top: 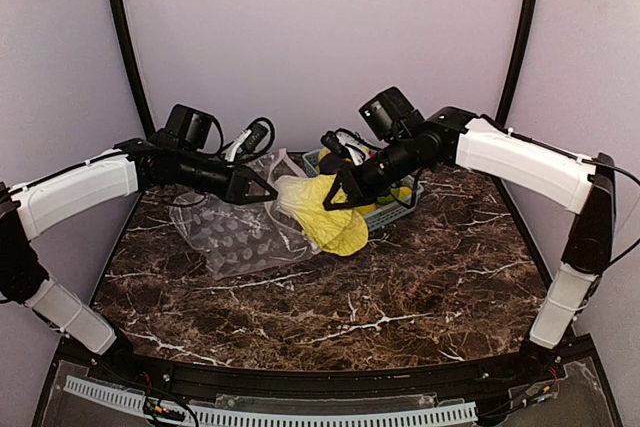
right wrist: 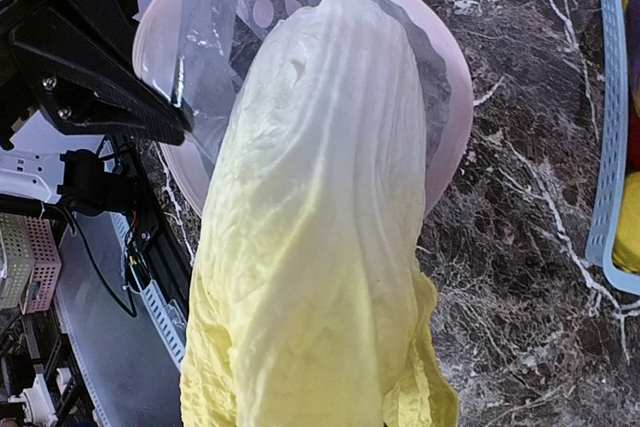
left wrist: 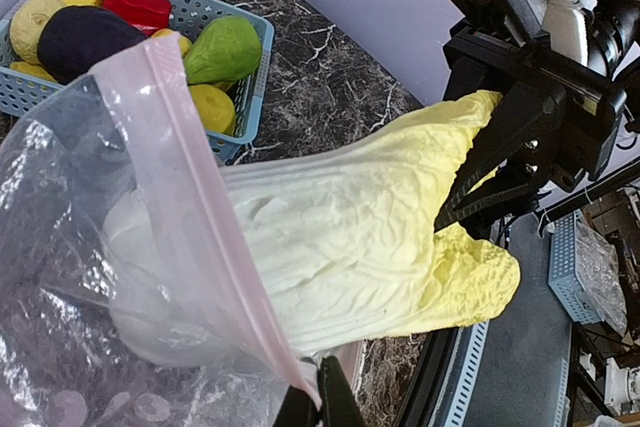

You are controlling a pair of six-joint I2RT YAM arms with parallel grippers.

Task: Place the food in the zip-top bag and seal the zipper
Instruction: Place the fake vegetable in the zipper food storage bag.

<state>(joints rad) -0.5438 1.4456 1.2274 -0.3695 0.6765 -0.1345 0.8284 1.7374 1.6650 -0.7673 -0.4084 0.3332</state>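
My left gripper is pinched narrow on the zipper at the bottom centre of the left wrist view, holding up the mouth edge of the 1 zip-top bag. My right gripper clamps the leafy yellow end of the 1 cabbage, whose pale stem end lies inside the bag mouth at frame centre. In the upper left, 1 light blue basket stands on the dark marbled surface, holding 1 purple eggplant, 1 red piece, 1 green piece and at least 3 yellow pieces.

Top: high, rear; wrists close, sharing cabbage.
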